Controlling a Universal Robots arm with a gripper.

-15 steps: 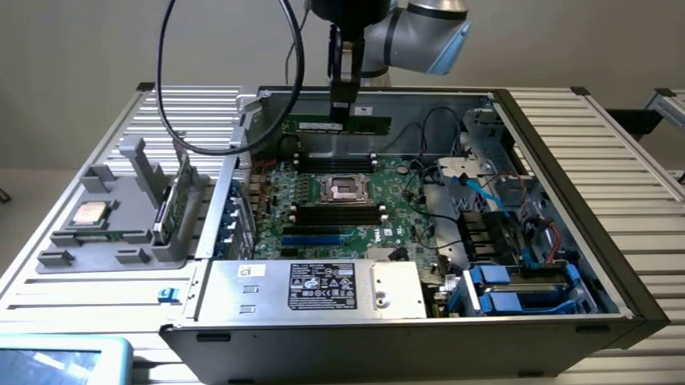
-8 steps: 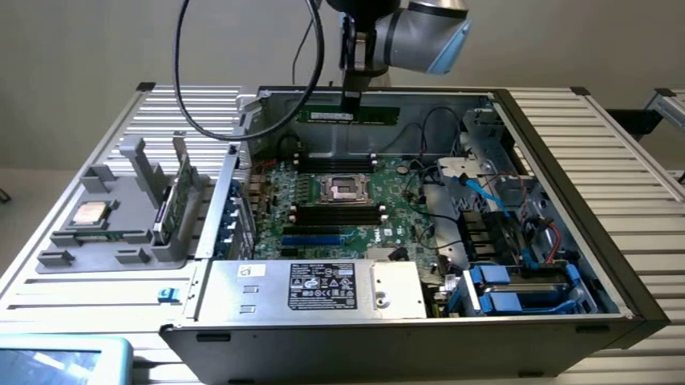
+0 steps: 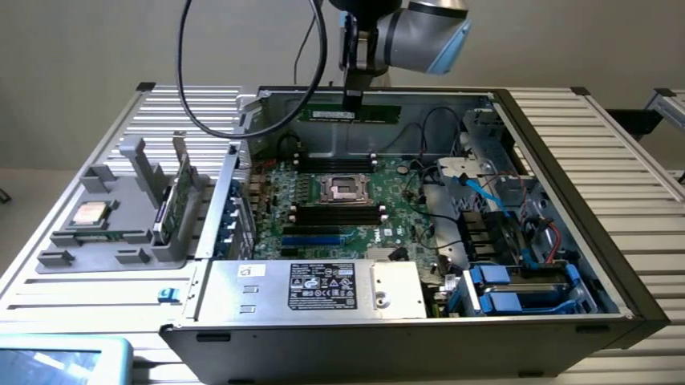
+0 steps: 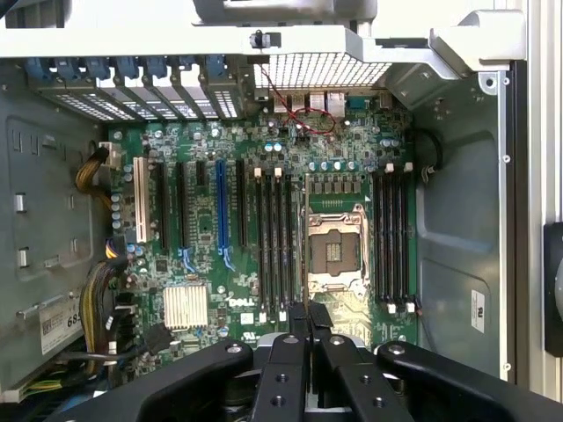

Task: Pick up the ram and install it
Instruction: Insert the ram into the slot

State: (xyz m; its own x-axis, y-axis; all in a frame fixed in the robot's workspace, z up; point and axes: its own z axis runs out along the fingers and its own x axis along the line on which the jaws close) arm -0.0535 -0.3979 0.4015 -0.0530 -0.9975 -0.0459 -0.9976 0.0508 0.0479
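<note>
So the claw [image 3: 352,106] is pinched narrow on the ram [image 3: 374,113], grabbing it around the middle of its top edge. The stick hangs level, long side running across the exterior view, up near the far wall of the open computer case [image 3: 599,200]. It isn't in any slot; it sits above the motherboard [image 3: 354,233], well apart from it.

From the wrist view the claw [image 4: 308,309] has its two black fingers [image 4: 296,352] pressed close together, looking straight down at the board. The empty processor socket [image 4: 337,253] is under it, with black memory slots [image 4: 277,242] on both sides of the socket, all bare as far as I can see.

Off to the exterior view's left there's a gray tray [image 3: 64,261] with a square silver chip [image 3: 90,213] lying flat and a bigger card [image 3: 176,200] standing upright in it. A black cable [image 3: 214,88] loops down from the arm.
</note>
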